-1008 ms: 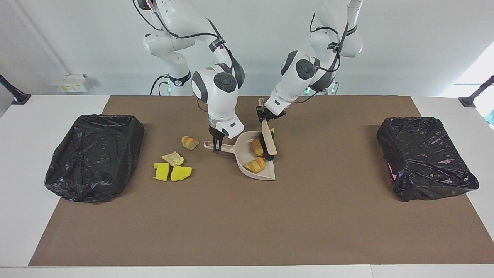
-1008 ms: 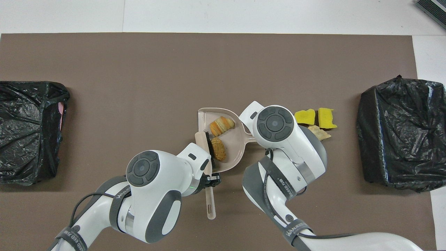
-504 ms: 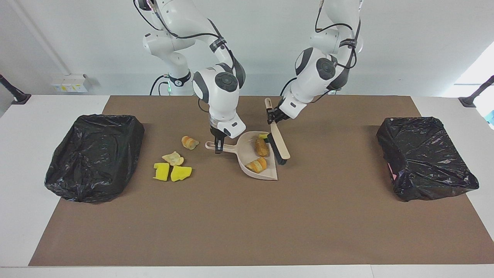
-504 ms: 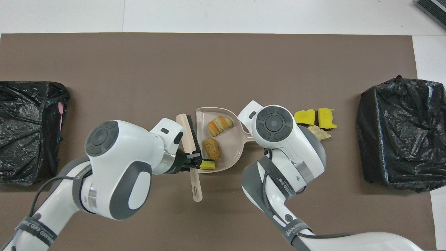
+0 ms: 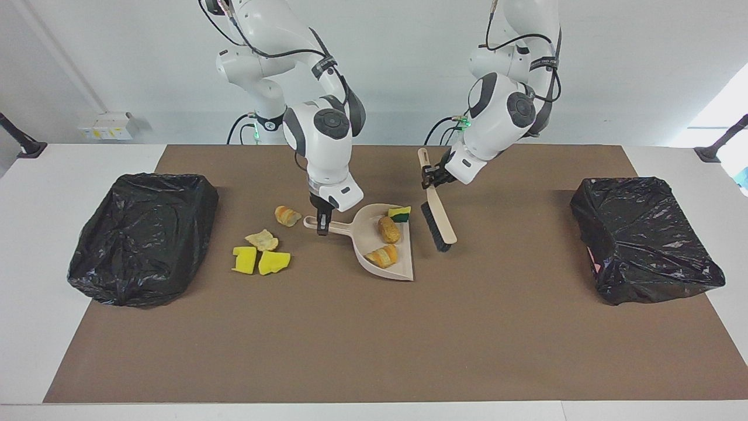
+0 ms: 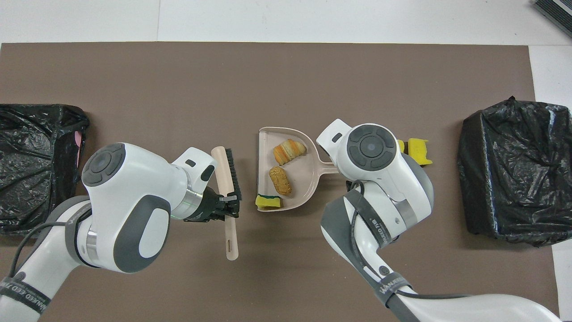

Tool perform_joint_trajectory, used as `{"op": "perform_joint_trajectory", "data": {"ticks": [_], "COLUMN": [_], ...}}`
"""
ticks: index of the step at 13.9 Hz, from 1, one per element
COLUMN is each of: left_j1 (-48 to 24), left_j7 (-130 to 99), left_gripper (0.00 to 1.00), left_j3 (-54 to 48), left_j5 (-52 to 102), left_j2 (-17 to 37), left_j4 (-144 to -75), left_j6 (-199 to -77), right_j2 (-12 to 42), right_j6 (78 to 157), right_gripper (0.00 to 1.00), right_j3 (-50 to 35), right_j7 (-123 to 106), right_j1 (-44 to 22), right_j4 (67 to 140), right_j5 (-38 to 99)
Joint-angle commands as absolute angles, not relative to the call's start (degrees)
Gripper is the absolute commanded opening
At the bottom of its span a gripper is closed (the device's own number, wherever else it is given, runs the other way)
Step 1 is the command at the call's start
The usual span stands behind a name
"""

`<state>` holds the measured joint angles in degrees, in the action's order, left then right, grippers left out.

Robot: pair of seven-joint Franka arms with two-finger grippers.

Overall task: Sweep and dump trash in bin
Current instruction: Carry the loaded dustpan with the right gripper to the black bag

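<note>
Under the right arm, some trash (image 5: 260, 252) is hidden overhead; right hand (image 5: 321, 224) grips dustpan (image 5: 374, 260), left hand (image 5: 430, 177) brush (image 5: 439, 221)

White table (image 5: 35, 245) with brown mat (image 5: 374, 351), pale wall (image 5: 117, 58), wall socket box (image 5: 105, 125), daylight at one edge

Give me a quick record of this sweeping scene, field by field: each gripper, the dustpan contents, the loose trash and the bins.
left gripper: shut on brush, held beside the dustpan's open edge
right gripper: shut on dustpan handle
in dustpan: two bread lumps, one sponge chunk
loose trash: four scraps toward the right arm's end
bins: one black-bagged at each end
</note>
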<state>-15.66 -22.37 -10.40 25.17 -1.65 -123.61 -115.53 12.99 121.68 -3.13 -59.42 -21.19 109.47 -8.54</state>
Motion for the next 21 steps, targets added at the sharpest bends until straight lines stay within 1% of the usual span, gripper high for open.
{"op": "perform_joint_trajectory", "data": {"ticks": [1,3,5,7,8,11,14,17,19,21], "left_j1": [-14.8,-15.2,-16.7,-21.0,-23.7,-32.1,-37.0,-39.7,-40.2,-40.7], "left_j7": [-21.7,-21.4,-22.3,-27.3,-31.8,-40.9,-43.3,-46.6,-46.3,-46.1], "left_gripper": [0.0,0.0,0.0,0.0,0.0,0.0,0.0,0.0,0.0,0.0], "left_j3": [-10.7,-10.6,-11.0,-11.1,-11.2,-11.2,-11.2,-11.2,-11.3,-11.3], "left_j5": [13.3,11.6,11.3,11.2,11.3,11.3,11.8,12.0,12.0,12.0], "left_j2": [-3.7,-4.6,-6.1,-9.6,-10.1,-9.3,-8.8,-5.7,-5.3,-3.6], "left_j4": [-124.0,-124.2,-126.3,-130.5,-131.0,-131.5,-133.5,-134.3,-134.7,-135.1], "left_j6": [-113.7,-113.2,-113.0,-113.7,-113.6,-114.4,-118.1,-123.0,-125.4,-128.7], "right_j2": [11.4,10.8,10.8,10.8,10.7,9.6,7.4,5.1,3.7,3.1], "right_j6": [121.5,120.8,116.4,112.6,110.8,104.7,101.2,99.3,99.0,98.8], "right_gripper": [0.0,0.0,0.0,0.0,0.0,0.0,0.0,0.0,0.0,0.0], "right_j3": [-3.6,-3.7,-3.6,-3.6,-3.6,-3.5,-3.1,-2.9,-2.7,-2.7], "right_j7": [-67.4,-70.9,-75.0,-78.6,-80.4,-86.6,-91.9,-95.4,-96.2,-98.1], "right_j1": [-17.3,-15.2,-13.4,-11.2,-10.0,-6.2,-1.6,3.9,7.2,11.4], "right_j4": [108.7,108.0,104.9,102.6,101.6,98.4,97.4,97.4,97.4,97.4], "right_j5": [-1.9,-1.7,-1.7,-1.7,-1.2,-0.4,-0.4,-1.1,-1.8,-1.8]}}
